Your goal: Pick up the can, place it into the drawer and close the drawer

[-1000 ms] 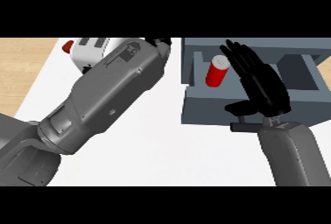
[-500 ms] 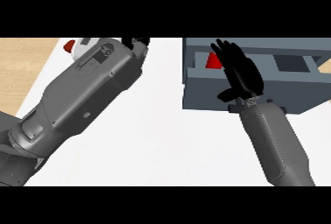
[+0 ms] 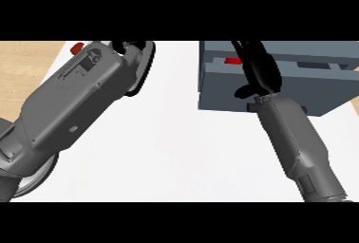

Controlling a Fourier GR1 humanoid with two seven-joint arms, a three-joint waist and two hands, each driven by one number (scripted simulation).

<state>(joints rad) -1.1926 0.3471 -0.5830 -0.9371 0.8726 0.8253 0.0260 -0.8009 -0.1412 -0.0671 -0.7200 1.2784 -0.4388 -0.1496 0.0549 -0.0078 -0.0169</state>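
Note:
The grey drawer sits at the upper right of the white counter. Inside it only a small red piece of the can shows, just left of my right hand. My right hand lies against the drawer with its fingers straight, pointing away from me, and holds nothing. Its forearm runs down to the lower right. My left forearm fills the left side, and my left hand shows partly at the top edge, away from the drawer.
A small red and white object peeks out at the top left behind my left forearm. The wooden surface borders the white counter on the left.
My right hand has moved up and away with the drawer, and the can, plainly visible one second ago, is now almost hidden. My left forearm has shifted slightly.

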